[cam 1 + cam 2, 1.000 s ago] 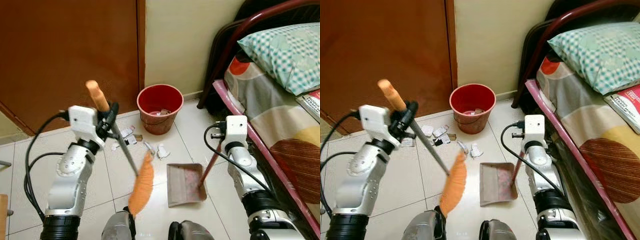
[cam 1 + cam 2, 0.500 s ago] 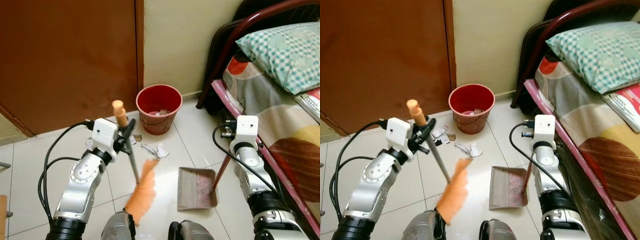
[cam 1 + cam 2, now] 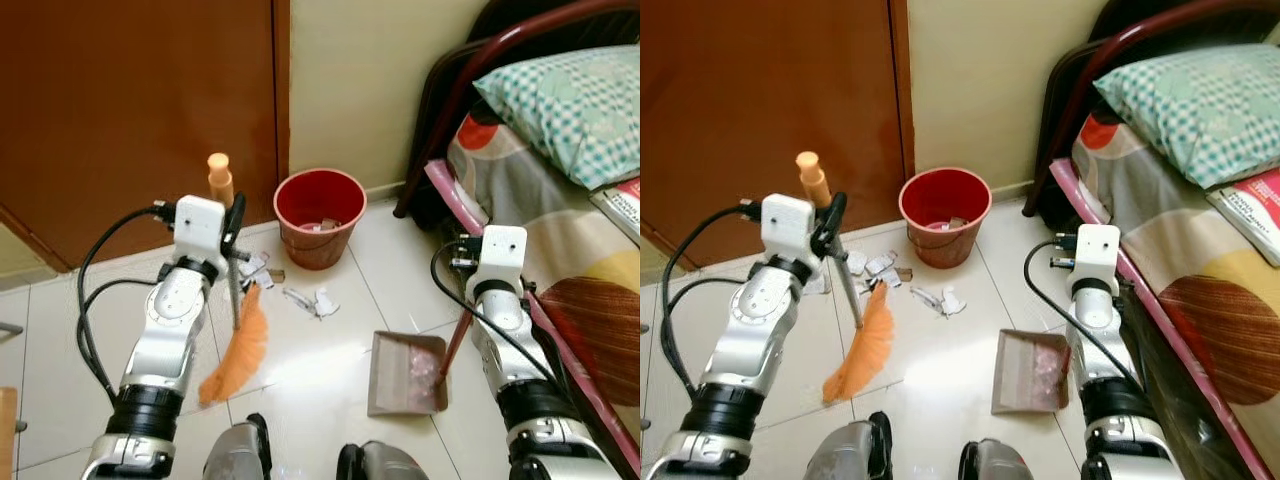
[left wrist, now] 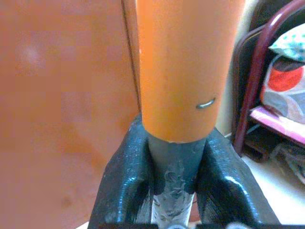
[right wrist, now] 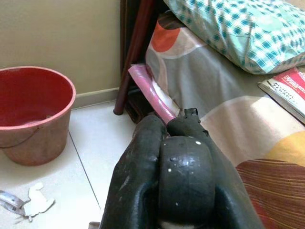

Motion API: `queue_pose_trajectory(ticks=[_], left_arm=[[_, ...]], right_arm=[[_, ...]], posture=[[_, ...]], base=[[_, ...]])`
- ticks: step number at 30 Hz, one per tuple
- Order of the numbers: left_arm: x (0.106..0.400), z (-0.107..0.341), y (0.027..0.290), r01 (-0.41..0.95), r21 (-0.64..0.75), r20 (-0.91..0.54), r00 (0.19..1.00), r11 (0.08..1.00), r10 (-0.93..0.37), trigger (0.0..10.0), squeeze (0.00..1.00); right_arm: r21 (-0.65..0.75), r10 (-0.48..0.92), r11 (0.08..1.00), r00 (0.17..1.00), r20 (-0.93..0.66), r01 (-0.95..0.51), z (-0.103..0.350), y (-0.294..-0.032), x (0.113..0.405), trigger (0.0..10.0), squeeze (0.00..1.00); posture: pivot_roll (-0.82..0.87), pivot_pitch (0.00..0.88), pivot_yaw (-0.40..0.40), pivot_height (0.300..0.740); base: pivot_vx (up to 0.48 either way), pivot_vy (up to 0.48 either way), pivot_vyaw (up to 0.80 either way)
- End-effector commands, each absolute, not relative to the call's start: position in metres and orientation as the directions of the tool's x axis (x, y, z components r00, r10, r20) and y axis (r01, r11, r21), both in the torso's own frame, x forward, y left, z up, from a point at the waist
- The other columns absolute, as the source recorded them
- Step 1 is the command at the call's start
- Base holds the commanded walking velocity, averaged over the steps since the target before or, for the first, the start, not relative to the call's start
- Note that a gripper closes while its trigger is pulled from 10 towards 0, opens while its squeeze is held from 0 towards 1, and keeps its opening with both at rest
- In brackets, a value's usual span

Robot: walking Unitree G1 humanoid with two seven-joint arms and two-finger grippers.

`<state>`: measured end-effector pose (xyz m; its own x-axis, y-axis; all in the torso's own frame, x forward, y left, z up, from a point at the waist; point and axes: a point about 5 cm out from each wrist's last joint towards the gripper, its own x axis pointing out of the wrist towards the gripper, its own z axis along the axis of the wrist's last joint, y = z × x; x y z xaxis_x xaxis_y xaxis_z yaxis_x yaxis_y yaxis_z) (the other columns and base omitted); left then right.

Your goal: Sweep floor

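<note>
Now both hands clamped: left hand (image 4: 174,191) on broom (image 3: 233,340); right hand (image 5: 174,191) on dustpan (image 3: 408,372) handle.

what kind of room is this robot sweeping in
Most likely a bedroom in a home: a bed with a checked pillow stands on the right, beside a wooden door and a tiled floor.

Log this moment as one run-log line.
left gripper shut on broom, bristles on floor | right gripper shut on dustpan handle | paper scraps unswept | red bucket beyond
</note>
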<state>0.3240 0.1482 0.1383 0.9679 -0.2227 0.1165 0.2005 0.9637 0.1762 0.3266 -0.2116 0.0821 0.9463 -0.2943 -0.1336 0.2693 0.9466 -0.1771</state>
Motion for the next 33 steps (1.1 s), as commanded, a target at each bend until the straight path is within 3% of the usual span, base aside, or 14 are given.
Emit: queue_pose_trajectory(ticks=[1,4,15,22,33], left_arm=[[0.328,0.148,0.135,0.225,0.173,0.171,0.952,0.959,-0.254,10.0,0.00],[0.331,0.155,0.116,0.287,0.148,0.200,0.929,0.946,-0.313,10.0,0.00],[0.326,0.154,0.088,0.434,0.181,0.216,0.858,0.882,-0.467,10.0,0.00],[0.303,0.130,0.062,0.706,0.204,0.091,0.676,0.679,-0.731,10.0,0.00],[0.278,0.115,0.053,0.861,0.130,0.003,0.495,0.491,-0.869,10.0,0.00]], right_arm=[[-0.189,-0.309,0.939,0.946,-0.102,0.287,0.087,-0.215,0.327,10.0,0.00],[-0.186,-0.312,0.939,0.945,-0.103,0.290,0.086,-0.213,0.327,10.0,0.00],[-0.184,-0.315,0.938,0.944,-0.102,0.293,0.084,-0.211,0.327,10.0,0.00],[-0.189,-0.313,0.939,0.943,-0.114,0.289,0.081,-0.210,0.327,10.0,0.00],[-0.198,-0.310,0.938,0.943,-0.119,0.283,0.079,-0.209,0.328,10.0,0.00]], posture=[[0.01,0.125,-0.050,0.740],[0.01,0.120,-0.045,0.740],[0.01,0.118,-0.042,0.740],[0.01,0.120,-0.043,0.740],[0.01,0.121,-0.045,0.740]], base=[[0.000,0.000,0.00],[0.000,0.000,0.00],[0.000,0.000,0.00],[0.000,0.000,0.00],[0.000,0.000,0.00]])
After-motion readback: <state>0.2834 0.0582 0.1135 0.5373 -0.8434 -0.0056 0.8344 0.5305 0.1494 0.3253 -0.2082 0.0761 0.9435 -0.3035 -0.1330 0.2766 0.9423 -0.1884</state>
